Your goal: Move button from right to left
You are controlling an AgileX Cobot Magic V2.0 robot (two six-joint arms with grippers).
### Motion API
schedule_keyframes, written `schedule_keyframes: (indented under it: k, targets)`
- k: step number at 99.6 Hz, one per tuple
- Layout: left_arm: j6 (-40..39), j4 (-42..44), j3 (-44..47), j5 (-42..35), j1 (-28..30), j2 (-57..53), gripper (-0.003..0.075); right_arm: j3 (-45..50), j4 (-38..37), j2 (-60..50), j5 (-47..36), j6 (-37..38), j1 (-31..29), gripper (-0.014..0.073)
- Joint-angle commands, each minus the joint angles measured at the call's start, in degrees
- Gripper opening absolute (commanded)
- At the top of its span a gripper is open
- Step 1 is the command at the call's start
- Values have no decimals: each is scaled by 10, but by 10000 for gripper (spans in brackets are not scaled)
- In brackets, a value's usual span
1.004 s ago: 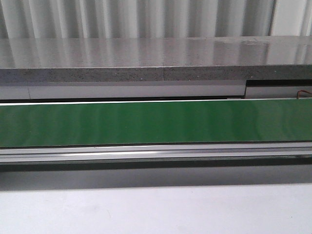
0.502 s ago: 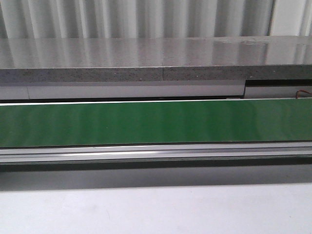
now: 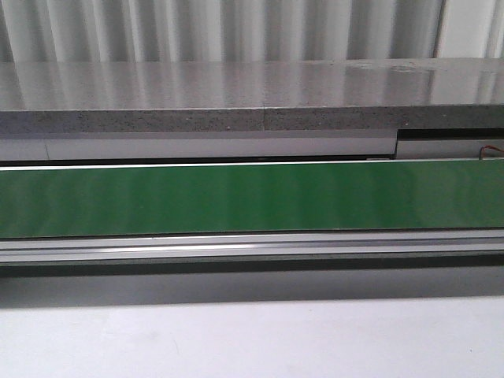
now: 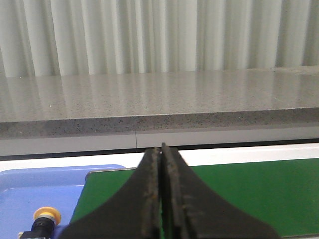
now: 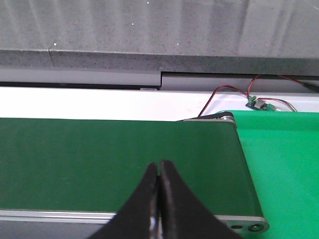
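Note:
A button (image 4: 45, 219) with a round yellow-orange cap and dark body lies in a blue tray (image 4: 35, 189), seen only in the left wrist view beside the end of the green conveyor belt (image 3: 252, 197). My left gripper (image 4: 162, 149) is shut and empty, held above the belt's end, apart from the button. My right gripper (image 5: 159, 165) is shut and empty over the other end of the belt (image 5: 114, 159). Neither gripper shows in the front view, and no button lies on the belt there.
A grey stone ledge (image 3: 236, 98) runs behind the belt, with corrugated wall above. A bright green surface (image 5: 281, 164) adjoins the belt's right end, with a small circuit board (image 5: 259, 103) and red wires. A white tabletop (image 3: 252, 342) lies in front.

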Motion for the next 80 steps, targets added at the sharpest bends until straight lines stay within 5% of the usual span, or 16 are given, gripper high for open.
schedule_keyframes:
  k: [1,59,80]
  targets:
    - [-5,1,15,-46,-3,-20,-20,14,-19,-31,-79,22,2,-68]
    - [-5,1,15,-46,-3,-20,-20,163,-15,-267,-113,35,2,-68]
    - [-5,1,15,-46,-3,-20,-20,162,-15,-269,-121,37,2,-68]
